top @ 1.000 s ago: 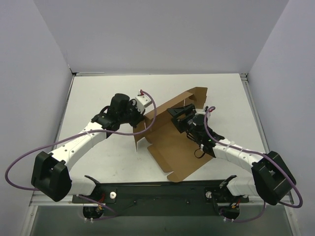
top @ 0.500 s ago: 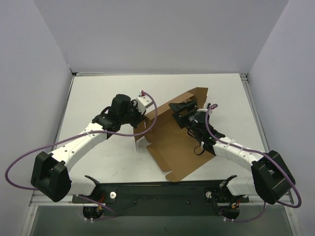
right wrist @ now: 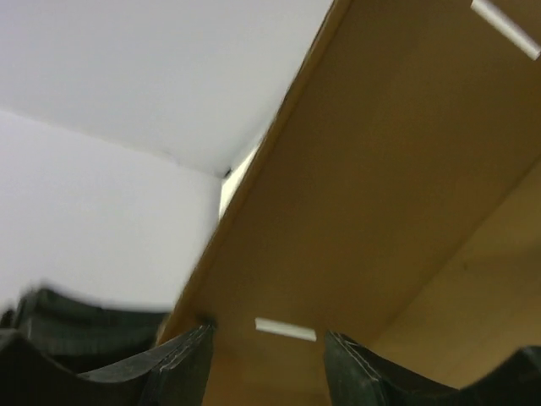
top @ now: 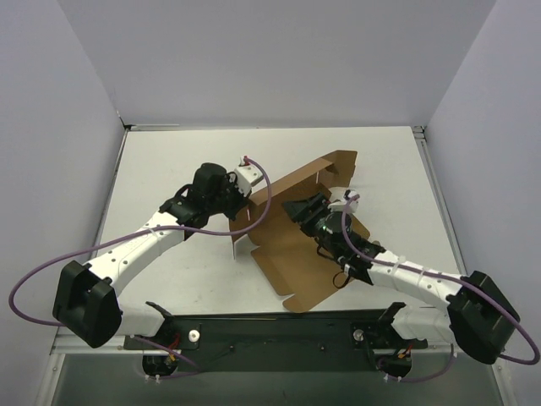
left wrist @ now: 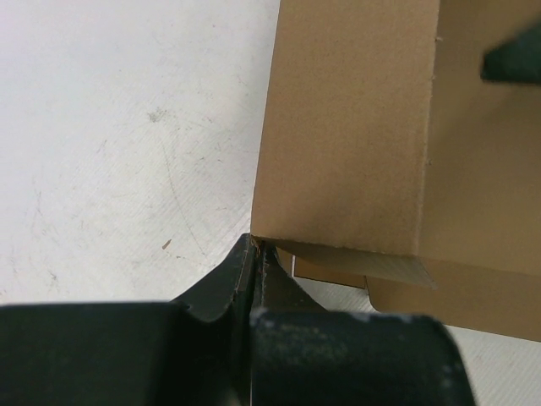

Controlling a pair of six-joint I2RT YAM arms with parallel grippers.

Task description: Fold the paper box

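The left hand (left wrist: 256,245) is pinching just one corner of the paper box (top: 292,254), probably risking a slip or tear if the open right hand (right wrist: 266,338) is shoving the raised wall.

Parted fingers (right wrist: 177,368) just in front of the paper box's raised wall
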